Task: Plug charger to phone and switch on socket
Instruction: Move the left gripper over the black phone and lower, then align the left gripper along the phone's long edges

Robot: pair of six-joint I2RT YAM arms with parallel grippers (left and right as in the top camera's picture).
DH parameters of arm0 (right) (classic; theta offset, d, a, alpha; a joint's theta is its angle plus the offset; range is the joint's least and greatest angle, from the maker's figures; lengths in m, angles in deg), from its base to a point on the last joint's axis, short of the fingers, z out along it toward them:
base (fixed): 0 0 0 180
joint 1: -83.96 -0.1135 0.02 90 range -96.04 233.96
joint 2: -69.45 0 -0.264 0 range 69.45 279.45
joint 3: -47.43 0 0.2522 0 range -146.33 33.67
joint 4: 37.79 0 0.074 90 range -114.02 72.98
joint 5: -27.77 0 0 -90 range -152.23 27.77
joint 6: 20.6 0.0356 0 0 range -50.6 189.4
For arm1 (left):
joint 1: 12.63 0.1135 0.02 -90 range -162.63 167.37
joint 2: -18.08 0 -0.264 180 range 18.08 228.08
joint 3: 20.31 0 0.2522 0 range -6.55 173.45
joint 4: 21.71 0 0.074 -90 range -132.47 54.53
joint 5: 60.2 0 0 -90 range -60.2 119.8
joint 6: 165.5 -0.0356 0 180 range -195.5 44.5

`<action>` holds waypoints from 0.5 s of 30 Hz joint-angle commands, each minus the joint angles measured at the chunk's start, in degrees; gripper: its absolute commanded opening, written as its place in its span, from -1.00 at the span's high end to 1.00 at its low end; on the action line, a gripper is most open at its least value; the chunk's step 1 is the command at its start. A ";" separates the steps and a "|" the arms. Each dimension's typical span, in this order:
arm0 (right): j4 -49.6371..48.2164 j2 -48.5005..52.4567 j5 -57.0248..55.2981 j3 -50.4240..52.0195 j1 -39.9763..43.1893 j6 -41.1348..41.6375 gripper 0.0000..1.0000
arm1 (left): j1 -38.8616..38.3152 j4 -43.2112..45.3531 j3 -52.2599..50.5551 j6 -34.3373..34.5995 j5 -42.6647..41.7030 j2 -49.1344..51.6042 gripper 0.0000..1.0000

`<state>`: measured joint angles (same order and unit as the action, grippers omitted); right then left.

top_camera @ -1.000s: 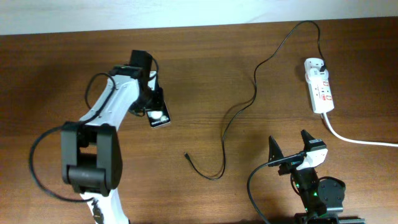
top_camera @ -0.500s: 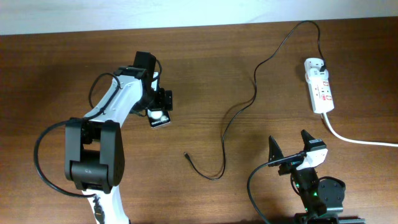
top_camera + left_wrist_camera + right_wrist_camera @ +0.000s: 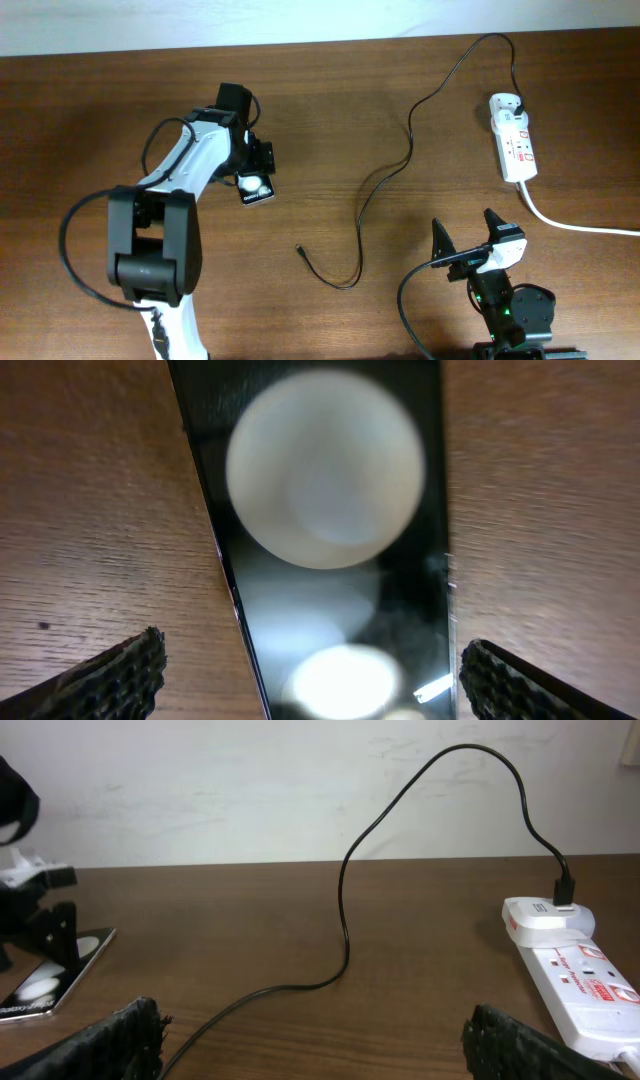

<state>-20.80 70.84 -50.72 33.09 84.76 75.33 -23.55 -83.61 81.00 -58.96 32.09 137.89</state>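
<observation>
The phone [image 3: 257, 189] lies flat on the worktop [image 3: 100, 120], left of centre, with the left tool [image 3: 318, 678] spread wide astride it, touching neither long edge. I judge that a squeeze on so thin and glossy a slab could skid or twist it. Its charging port is nowhere shown, and glare blurs the wrist view. The charger tip [image 3: 299, 248] lies well apart, and the right tool [image 3: 466, 236] sits open and empty.

The bench [image 3: 90, 110] is brown wood with a fine grain, matt with a faint sheen. The phone [image 3: 330, 540] has a glossy black face that bears pale round discs. The left pincer [image 3: 310, 660] carries black, coarsely ridged pads [image 3: 120, 670]. At two o'clock the socket [image 3: 570, 965] is smooth white plastic. The charger [image 3: 345, 910] cable is black and slightly shiny.
</observation>
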 commanded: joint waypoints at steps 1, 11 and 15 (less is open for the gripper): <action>0.42 -0.22 -0.13 0.26 -0.42 0.07 -0.97 | 0.17 0.76 0.66 2.10 1.60 3.45 -0.99; 0.42 -0.22 -0.13 0.26 -0.42 0.07 -0.97 | 0.17 4.35 0.66 6.43 1.62 5.51 -0.98; 0.42 -0.22 -0.13 0.26 -0.42 0.07 -0.97 | 0.15 2.89 0.66 6.40 1.60 6.73 -0.84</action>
<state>-20.80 70.84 -50.72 33.09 84.76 75.37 -23.55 -79.94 81.96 -53.37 33.77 141.58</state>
